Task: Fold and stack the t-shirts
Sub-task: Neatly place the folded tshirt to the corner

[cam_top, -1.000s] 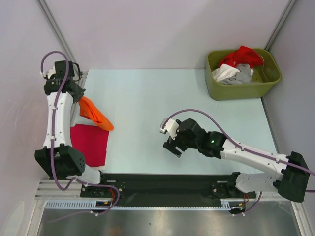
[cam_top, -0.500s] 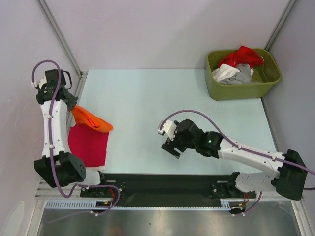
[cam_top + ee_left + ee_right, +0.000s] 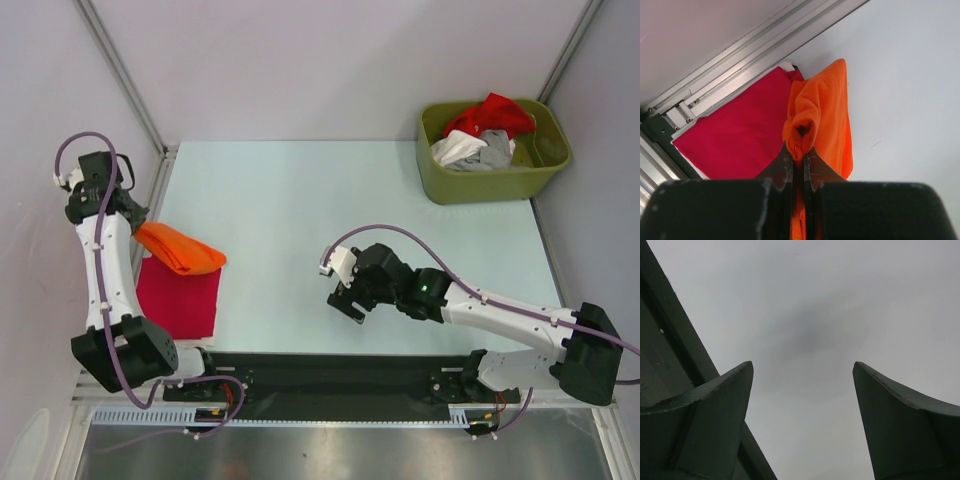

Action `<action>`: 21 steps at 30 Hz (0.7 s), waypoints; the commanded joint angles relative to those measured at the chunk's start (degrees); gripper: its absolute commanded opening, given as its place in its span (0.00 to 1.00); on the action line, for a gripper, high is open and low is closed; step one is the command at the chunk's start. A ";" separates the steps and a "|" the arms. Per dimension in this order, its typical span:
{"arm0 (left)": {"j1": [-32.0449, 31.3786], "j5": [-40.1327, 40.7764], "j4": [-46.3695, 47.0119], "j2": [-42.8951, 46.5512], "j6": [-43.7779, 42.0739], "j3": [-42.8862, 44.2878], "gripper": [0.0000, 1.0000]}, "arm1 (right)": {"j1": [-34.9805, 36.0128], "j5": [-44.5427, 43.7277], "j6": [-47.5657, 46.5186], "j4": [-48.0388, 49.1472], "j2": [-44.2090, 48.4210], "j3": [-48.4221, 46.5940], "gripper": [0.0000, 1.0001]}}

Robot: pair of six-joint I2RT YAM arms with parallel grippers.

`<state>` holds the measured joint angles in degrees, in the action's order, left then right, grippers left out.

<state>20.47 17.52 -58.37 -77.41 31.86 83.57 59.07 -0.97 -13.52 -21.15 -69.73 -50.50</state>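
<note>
As one orange tee (image 3: 182, 250) hangs, one magenta tee (image 3: 180, 302)

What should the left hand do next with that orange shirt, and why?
Probably lower the orange t-shirt squarely onto the folded magenta t-shirt: the left hand pinches its bunched end, and from above it covers only the magenta one's far edge.

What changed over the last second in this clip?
The left arm swung out leftward, jaws staying shut on the orange t-shirt, carrying it over the far edge of the magenta-red t-shirt. The right arm edged slightly leftward, jaws open. That shirt and the olive-green bin stayed put.
</note>
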 commanded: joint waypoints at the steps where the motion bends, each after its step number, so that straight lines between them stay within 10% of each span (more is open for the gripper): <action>1: 1.06 0.50 2.29 3.84 -2.68 -0.07 0.00 | 0.43 0.45 0.77 1.72 -0.05 -2.41 0.85; 21: 7.21 2.78 3.09 11.13 -2.51 -15.79 0.00 | 1.05 0.45 0.86 1.90 -0.93 -2.85 0.85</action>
<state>25.98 17.65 -55.92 -70.15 29.65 70.35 59.70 -0.97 -13.50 -21.06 -70.41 -50.63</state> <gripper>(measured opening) 0.055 0.856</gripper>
